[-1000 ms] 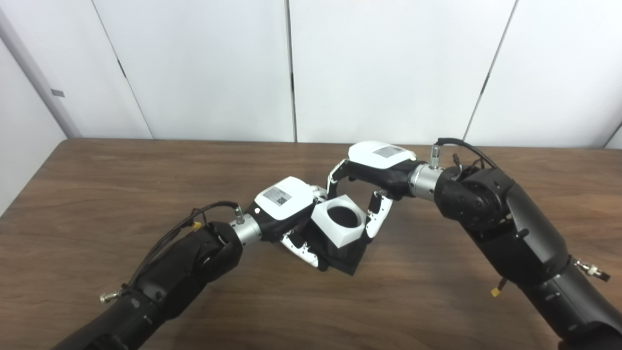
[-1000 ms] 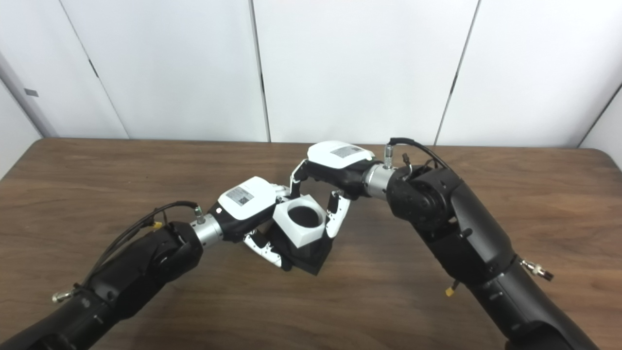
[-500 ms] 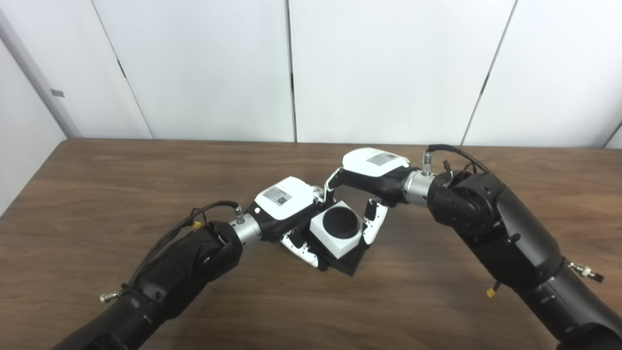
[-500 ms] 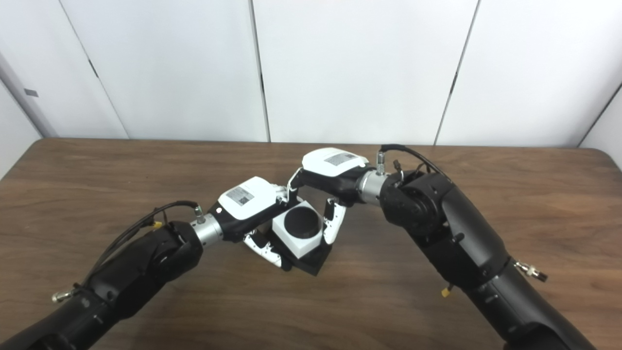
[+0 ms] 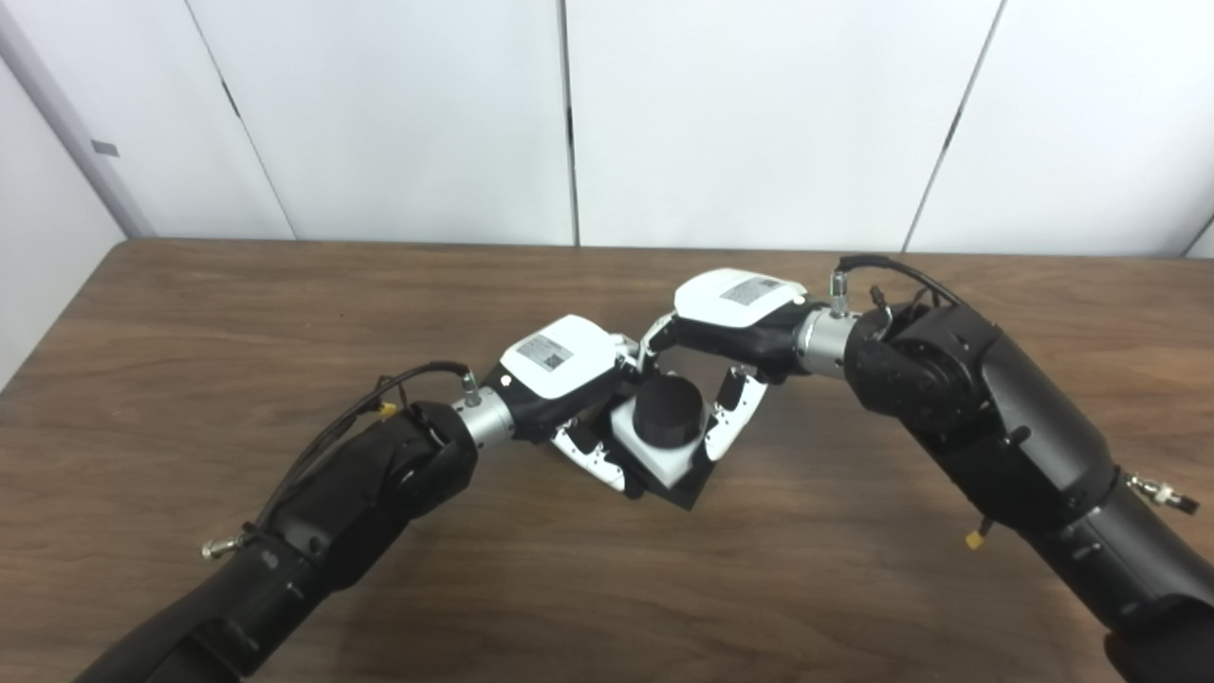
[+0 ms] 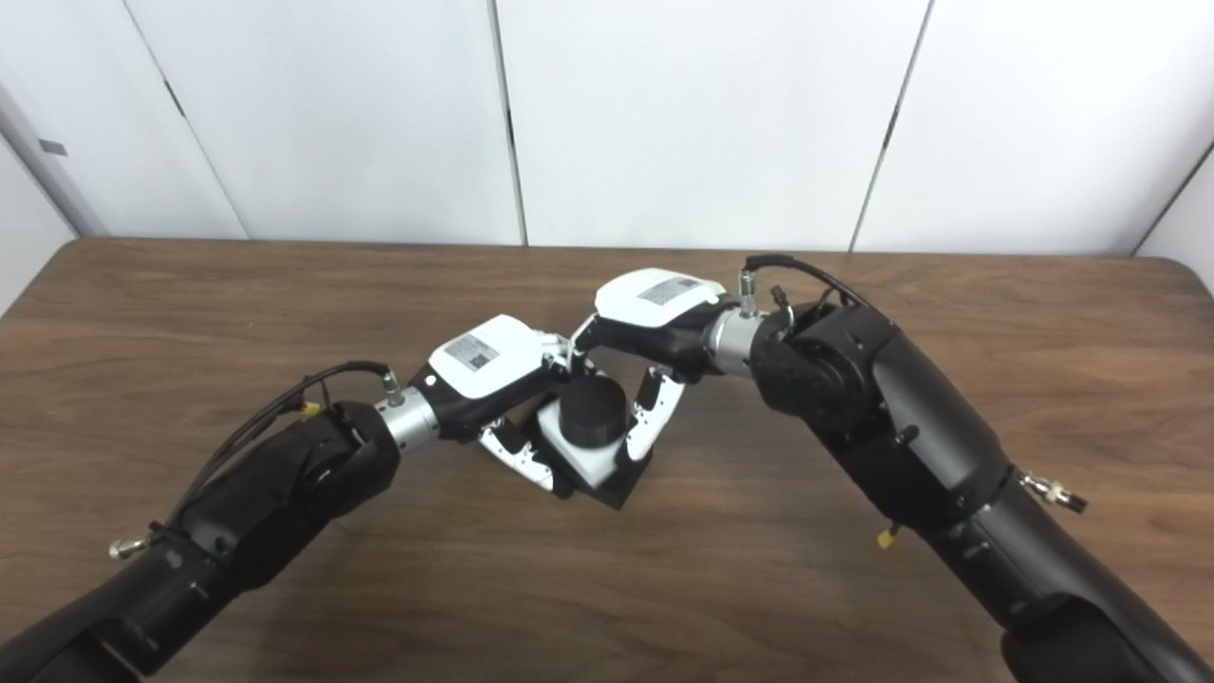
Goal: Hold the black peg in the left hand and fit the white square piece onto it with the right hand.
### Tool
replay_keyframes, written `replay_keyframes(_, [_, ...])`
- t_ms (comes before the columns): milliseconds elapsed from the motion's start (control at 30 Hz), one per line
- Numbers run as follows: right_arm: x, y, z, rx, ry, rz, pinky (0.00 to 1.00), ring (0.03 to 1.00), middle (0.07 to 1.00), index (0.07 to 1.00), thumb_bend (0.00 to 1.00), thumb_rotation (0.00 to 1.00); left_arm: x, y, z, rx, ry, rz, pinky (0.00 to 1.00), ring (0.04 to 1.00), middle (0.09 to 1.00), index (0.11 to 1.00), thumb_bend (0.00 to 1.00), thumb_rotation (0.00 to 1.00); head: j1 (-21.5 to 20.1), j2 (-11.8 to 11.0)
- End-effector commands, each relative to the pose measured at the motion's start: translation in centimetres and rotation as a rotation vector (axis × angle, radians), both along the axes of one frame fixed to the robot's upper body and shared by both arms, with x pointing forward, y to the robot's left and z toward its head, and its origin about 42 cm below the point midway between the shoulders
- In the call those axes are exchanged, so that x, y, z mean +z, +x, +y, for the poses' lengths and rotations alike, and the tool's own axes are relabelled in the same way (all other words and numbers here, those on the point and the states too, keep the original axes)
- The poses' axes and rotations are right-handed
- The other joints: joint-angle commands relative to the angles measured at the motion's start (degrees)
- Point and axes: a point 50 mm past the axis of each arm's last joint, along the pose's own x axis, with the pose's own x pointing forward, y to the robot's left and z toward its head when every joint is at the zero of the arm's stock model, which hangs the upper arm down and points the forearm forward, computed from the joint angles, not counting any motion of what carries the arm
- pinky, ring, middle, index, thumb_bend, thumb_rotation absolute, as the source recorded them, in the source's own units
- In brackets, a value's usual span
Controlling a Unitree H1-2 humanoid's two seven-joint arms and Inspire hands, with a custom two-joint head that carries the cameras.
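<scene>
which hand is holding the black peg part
The left hand, its arm entering from the picture's left; its fingers wrap the black peg. The right hand grips the white square piece.

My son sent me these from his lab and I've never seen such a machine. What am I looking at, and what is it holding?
It is a humanoid robot at a wooden table. Both pictures come from two cameras side by side on its head, so they show one scene from slightly different spots. The two black arms enter from the bottom edge, and each ends in a white-backed hand with fingers and a thumb.

The left hand grips a black peg, a round post on a square black base. The right hand has its fingers on a white square piece with a round hole. The piece is threaded over the peg and sits low near the base, so the post sticks up through it. Nothing else shows on the table.
</scene>
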Motion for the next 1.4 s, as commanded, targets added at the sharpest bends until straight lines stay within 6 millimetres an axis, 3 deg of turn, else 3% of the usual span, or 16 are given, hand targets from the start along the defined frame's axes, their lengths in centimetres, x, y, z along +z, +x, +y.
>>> replay_keyframes(0, [1.3, 0.0, 0.1, 0.027, -0.008, -0.014, 0.79, 0.845, 0.813, 0.736, 0.90, 0.29, -2.4, -1.3, -0.2, -0.022, 0.131, 0.057, 0.73, 0.809, 0.826, 0.491, 0.52, 0.08, 0.01, 0.09])
replay_keyframes(400, [1.5, 0.2, -1.0, -0.009, 0.013, -0.017, 0.78, 0.842, 0.821, 0.752, 0.89, 0.26, -2.4, -1.3, 0.2, -0.025, 0.136, 0.053, 0.72, 0.800, 0.818, 0.491, 0.52, 0.08, -0.75, -0.06])
replay_keyframes(733, [2.9, -0.2, -6.2, -0.214, 0.301, -0.142, 0.64, 0.765, 0.775, 0.672, 0.78, 0.08, -2.5, -1.3, 0.6, -0.008, 0.149, 0.061, 0.73, 0.809, 0.821, 0.491, 0.52, 0.08, -1.92, -0.66])
replay_keyframes(867, [2.6, -0.9, -8.6, -0.302, 0.428, -0.181, 0.62, 0.751, 0.774, 0.682, 0.72, 0.08, -2.5, -1.3, 0.8, -0.008, 0.146, 0.073, 0.74, 0.816, 0.828, 0.492, 0.52, 0.07, -2.29, -0.76])
replay_keyframes(1000, [1.8, -1.8, -10.4, -0.413, 0.597, -0.217, 0.64, 0.743, 0.752, 0.681, 0.72, 0.03, -2.5, -1.3, 1.0, -0.011, 0.152, 0.058, 0.73, 0.811, 0.823, 0.491, 0.52, 0.07, -2.58, -0.81])
replay_keyframes(1133, [-0.3, -2.5, -12.1, -0.501, 0.754, -0.234, 0.61, 0.722, 0.758, 0.704, 0.69, 0.00, -2.5, -1.3, 1.2, -0.007, 0.158, 0.061, 0.73, 0.812, 0.823, 0.491, 0.52, 0.08, -3.14, -0.96])
replay_keyframes(1367, [-3.8, -3.7, -13.2, -0.636, 0.898, -0.238, 0.58, 0.697, 0.736, 0.704, 0.65, 0.02, -2.6, -1.3, 1.6, -0.008, 0.155, 0.056, 0.72, 0.804, 0.815, 0.491, 0.52, 0.08, -4.01, -1.07])
